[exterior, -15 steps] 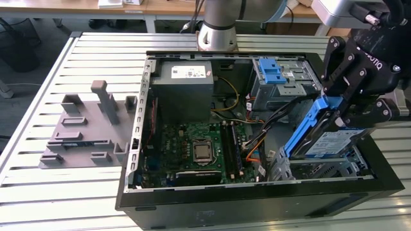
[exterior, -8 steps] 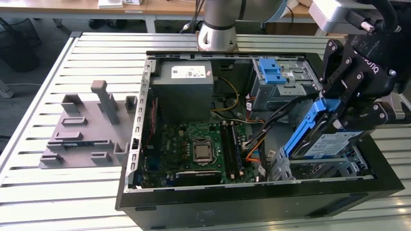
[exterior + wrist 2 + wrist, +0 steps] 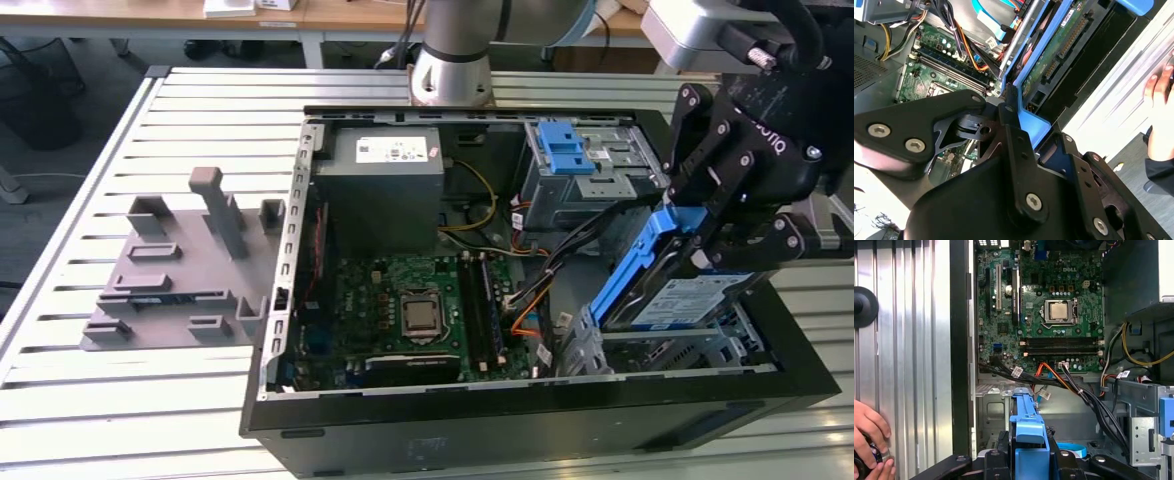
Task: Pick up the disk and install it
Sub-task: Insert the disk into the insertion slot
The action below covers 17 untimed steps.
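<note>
Clamped in the black pincer: the flat rectangular silver disk with a blue-and-white label, framed by a blue plastic carrier. Stands steeply tilted on edge, upper end between the jaws, lower end down at the bare metal drive bay in the near corner of the open black computer case, at the exterior view's right. Seen in the second wrist view from its green circuit-board side, blue carrier pinched by the black fingers. Seen edge-on in the first wrist view, beyond it the green motherboard. Elsewhere in the case: big grey power-supply box and a light-blue plastic latch atop a metal cage. At the exterior view's left, on the slatted metal desk: a grey moulded fixture. Resting on the desk in the first wrist view: a person's hand.
</note>
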Available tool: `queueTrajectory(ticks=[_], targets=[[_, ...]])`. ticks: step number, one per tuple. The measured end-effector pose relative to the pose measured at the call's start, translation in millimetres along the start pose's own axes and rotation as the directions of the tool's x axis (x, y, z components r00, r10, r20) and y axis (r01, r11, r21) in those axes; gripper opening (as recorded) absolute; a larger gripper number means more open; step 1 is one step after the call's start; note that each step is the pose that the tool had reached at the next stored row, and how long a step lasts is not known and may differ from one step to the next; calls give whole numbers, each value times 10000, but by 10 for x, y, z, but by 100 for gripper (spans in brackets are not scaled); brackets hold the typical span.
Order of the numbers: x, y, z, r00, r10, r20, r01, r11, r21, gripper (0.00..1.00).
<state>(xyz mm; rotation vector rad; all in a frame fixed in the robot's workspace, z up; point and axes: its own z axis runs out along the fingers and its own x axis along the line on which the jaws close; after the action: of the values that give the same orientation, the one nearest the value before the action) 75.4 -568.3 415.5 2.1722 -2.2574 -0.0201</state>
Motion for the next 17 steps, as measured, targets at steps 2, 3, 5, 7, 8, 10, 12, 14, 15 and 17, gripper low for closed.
queueTrajectory(ticks=[2, 3, 5, 7, 8, 10, 12, 14, 15, 17], targets=[[0, 0, 1, 10000, 0, 1, 0, 10000, 0, 36], [0, 0, 1, 10000, 0, 0, 0, 10000, 0, 36], [0, 0, 10, 10000, 0, 2, 0, 10000, 0, 36], [0, 0, 24, 10000, 0, 0, 0, 10000, 0, 36], [1, -1, 36, 10000, 0, 1, 0, 10000, 0, 36], [0, -1, 57, 10000, -1, 1, 1, 10000, 0, 36], [1, -1, 84, 10000, 0, 2, 0, 10000, 0, 36], [0, -2, 107, 10000, 0, 0, 0, 10000, 0, 36], [1, -2, 119, 10000, 0, 1, 0, 10000, 0, 36], [1, -2, 142, 10000, 0, 0, 0, 10000, 0, 36]])
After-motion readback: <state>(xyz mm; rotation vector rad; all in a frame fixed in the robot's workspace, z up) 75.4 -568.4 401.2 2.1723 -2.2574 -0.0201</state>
